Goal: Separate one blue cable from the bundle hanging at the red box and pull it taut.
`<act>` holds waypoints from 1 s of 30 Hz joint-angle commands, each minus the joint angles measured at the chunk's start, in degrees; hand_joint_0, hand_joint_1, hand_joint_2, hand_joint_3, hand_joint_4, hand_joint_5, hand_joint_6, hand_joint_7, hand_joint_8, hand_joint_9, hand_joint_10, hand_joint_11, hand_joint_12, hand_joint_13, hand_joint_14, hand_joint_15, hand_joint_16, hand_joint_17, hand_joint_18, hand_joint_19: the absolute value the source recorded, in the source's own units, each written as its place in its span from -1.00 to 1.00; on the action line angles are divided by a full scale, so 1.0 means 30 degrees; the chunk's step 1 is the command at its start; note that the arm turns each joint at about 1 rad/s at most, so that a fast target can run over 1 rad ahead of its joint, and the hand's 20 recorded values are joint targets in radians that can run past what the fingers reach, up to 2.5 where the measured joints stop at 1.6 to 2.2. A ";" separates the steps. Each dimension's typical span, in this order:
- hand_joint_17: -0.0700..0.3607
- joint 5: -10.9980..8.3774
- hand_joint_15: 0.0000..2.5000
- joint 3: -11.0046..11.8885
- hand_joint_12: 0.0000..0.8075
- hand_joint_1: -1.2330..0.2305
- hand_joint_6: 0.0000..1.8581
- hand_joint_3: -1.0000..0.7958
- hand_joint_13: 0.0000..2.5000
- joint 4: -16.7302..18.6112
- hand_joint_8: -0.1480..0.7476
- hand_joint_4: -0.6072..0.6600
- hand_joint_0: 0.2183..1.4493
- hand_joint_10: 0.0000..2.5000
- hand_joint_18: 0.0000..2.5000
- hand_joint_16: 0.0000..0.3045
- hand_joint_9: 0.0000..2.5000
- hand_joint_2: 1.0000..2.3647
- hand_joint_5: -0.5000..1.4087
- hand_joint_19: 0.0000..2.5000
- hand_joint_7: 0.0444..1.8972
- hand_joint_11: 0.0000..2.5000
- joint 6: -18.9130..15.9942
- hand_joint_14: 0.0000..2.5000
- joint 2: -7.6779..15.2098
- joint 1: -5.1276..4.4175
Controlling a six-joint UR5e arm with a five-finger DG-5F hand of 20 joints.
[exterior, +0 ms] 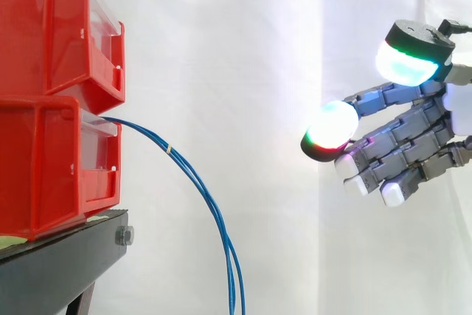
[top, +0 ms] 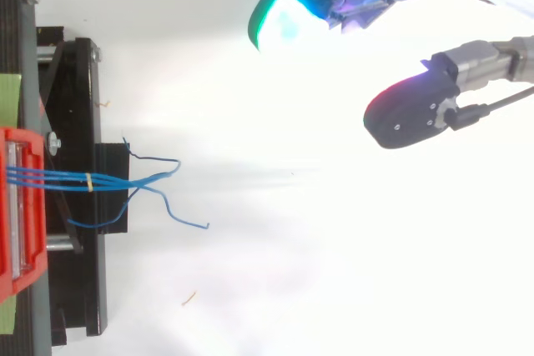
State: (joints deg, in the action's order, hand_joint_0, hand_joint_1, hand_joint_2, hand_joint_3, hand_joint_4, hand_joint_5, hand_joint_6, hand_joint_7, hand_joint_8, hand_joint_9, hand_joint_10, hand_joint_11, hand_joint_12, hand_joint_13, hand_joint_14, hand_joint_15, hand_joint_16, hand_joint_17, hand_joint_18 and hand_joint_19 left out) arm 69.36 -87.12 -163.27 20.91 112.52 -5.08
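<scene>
The blue cables [exterior: 199, 182] leave the front of the lower red bin [exterior: 44, 167] as one bundle, tied by a small yellow band [exterior: 168, 150]. They arc down past the edge of the black stand [exterior: 66, 263]. From above, their loose ends [top: 167, 198] splay over the white surface [top: 292, 273]. A white curtain [exterior: 243, 57] hangs behind everything. My hand [exterior: 405, 138] hangs in the air with its fingers spread and nearly straight, pads glowing, gripping nothing. It points toward the bins at about the height of the lower bin, well apart from the bundle.
</scene>
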 commanded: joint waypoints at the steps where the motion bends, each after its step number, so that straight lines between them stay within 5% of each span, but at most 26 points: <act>1: -0.11 -0.0239 -0.75 0.0008 -0.08 -0.12 -0.46 -0.44 -0.55 0.0166 -0.04 0.25 -0.53 -0.99 -0.57 -0.64 -0.52 -1.00 -0.69 -0.55 -0.12 -0.65 0.0178 -0.99 0.0023 -0.0122; 14: -0.11 -0.0181 -0.75 0.0477 -0.08 -0.13 -0.46 -0.44 -0.55 0.0518 -0.04 0.26 -0.53 -0.99 -0.57 -0.65 -0.52 -1.00 -0.69 -0.55 -0.12 -0.64 0.0119 -0.99 0.1371 -0.0327; 19: -0.11 0.0054 -0.75 0.1678 -0.08 -0.13 -0.46 -0.44 -0.55 0.0488 -0.04 0.26 -0.53 -0.99 -0.57 -0.65 -0.52 -1.00 -0.69 -0.55 -0.12 -0.64 -0.0613 -0.99 0.2601 -0.0298; 30: -0.11 0.0024 -0.75 0.1678 -0.08 -0.13 -0.46 -0.44 -0.55 0.0986 -0.04 0.26 -0.52 -0.99 -0.57 -0.65 -0.52 -1.00 -0.69 -0.55 -0.12 -0.64 -0.0760 -0.99 0.2718 -0.0356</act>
State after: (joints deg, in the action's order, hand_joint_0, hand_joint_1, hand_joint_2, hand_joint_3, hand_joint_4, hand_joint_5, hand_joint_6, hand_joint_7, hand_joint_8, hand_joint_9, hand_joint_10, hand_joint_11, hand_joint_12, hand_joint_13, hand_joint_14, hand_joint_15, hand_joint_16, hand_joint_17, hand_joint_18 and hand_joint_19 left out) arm 69.52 -82.12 -160.80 18.66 120.52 -6.13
